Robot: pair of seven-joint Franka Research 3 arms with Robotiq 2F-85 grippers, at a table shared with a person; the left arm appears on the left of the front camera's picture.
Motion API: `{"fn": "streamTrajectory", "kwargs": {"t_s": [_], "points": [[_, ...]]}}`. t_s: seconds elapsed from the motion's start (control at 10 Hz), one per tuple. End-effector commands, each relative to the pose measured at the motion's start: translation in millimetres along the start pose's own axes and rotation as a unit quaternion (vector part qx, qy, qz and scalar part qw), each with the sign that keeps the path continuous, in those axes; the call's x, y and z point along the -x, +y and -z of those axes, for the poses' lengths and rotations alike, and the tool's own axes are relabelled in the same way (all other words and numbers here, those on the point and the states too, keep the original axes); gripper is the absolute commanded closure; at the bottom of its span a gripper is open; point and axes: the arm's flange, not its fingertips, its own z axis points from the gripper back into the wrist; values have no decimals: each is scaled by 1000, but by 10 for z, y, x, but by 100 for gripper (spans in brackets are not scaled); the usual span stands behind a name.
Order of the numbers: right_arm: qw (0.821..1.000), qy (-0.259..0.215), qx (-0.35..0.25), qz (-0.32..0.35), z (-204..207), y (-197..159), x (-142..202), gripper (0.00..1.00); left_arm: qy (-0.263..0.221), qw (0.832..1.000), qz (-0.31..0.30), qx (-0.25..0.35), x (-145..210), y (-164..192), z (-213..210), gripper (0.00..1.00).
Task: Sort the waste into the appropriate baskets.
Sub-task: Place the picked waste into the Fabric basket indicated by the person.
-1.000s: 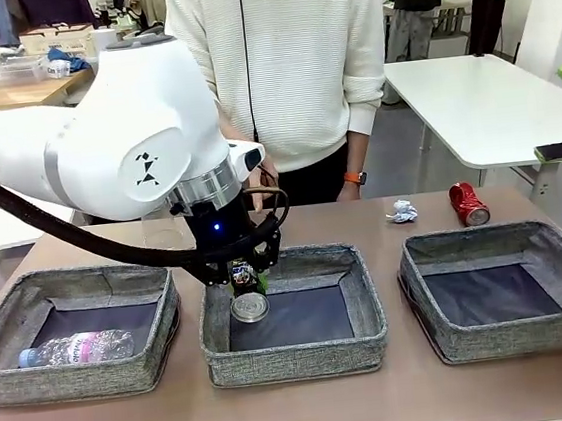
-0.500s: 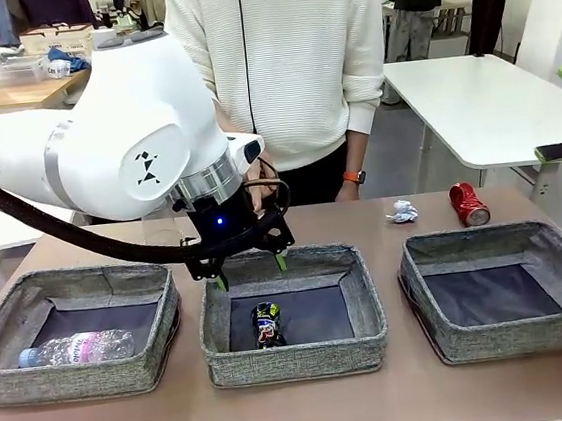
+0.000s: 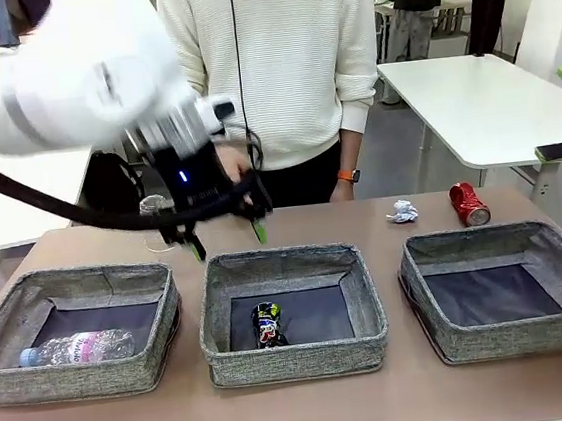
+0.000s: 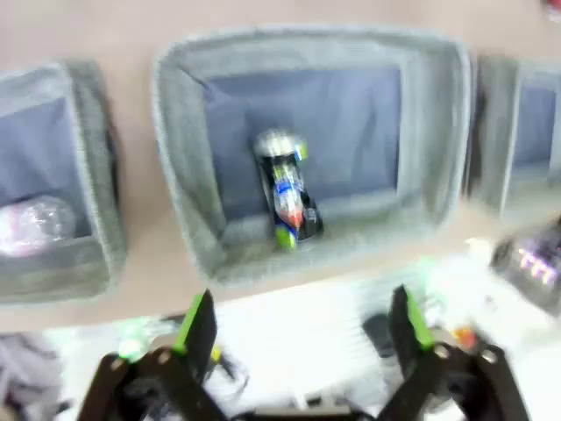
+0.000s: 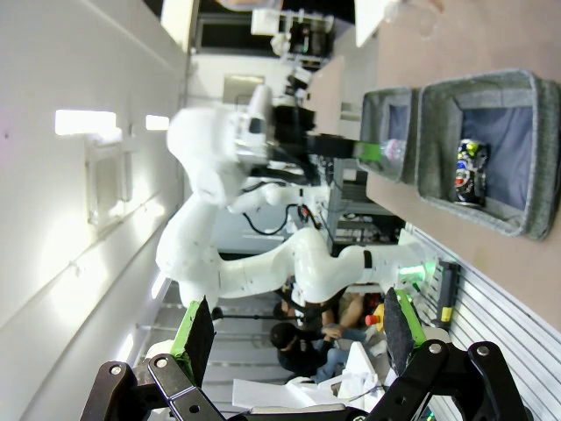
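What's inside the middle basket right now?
One crushed dark can, lying on the basket's dark base by its near wall. In the front view that wall hides a strip of base; the left wrist view shows nothing else there.

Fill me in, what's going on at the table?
The left pincer hangs open and empty above the far rim of the middle basket; the crushed dark can lies inside it. The bottle lies in the left basket. The red can and paper ball sit on the table behind the right basket. The right pincer is open, away from the baskets.
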Motion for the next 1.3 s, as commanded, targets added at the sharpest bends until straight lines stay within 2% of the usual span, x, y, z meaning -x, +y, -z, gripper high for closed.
{"fn": "streamTrajectory", "kwargs": {"t_s": [0.0, 0.1, 0.3, 0.4, 0.5, 0.6, 0.7, 0.8, 0.9, 1.0, 1.1, 1.2], "points": [[1000, -2, -7, 7, 19, 61, -4, 0, 183, 977, 101, 30, -270, 240, -817, 0], [1000, -2, -7, 7, 19, 61, -4, 0, 230, 961, 126, 90, -339, 371, -1104, 0], [1000, -2, -7, 7, 19, 61, -4, 0, 210, 947, 129, 205, -361, 794, -1480, 0], [1000, -2, -7, 7, 19, 61, -4, 0, 173, 942, 125, 261, -249, 1139, -1568, 0], [1000, -2, -7, 7, 19, 61, -4, 0, 112, 936, 89, 320, -32, 1524, -1638, 0], [1000, -2, -7, 7, 19, 61, -4, 0, 2, 927, -11, 374, 313, 2003, -1724, 0], [1000, -2, -7, 7, 19, 61, -4, 0, -84, 899, -67, 425, 647, 2317, -1734, 0], [1000, -2, -7, 7, 19, 61, -4, 0, -155, 874, -93, 450, 939, 2593, -1736, 0], [1000, -2, -7, 7, 19, 61, -4, 0, -187, 860, -95, 466, 1112, 2763, -1686, 0], [1000, -2, -7, 7, 19, 61, -4, 0, -168, 855, -89, 482, 1140, 2906, -1655, 0], [1000, -2, -7, 7, 19, 61, -4, 0, -140, 842, -115, 508, 1036, 3004, -1628, 0], [1000, -2, -7, 7, 19, 61, -4, 0, -100, 875, -96, 463, 1116, 3025, -1773, 0]]}}
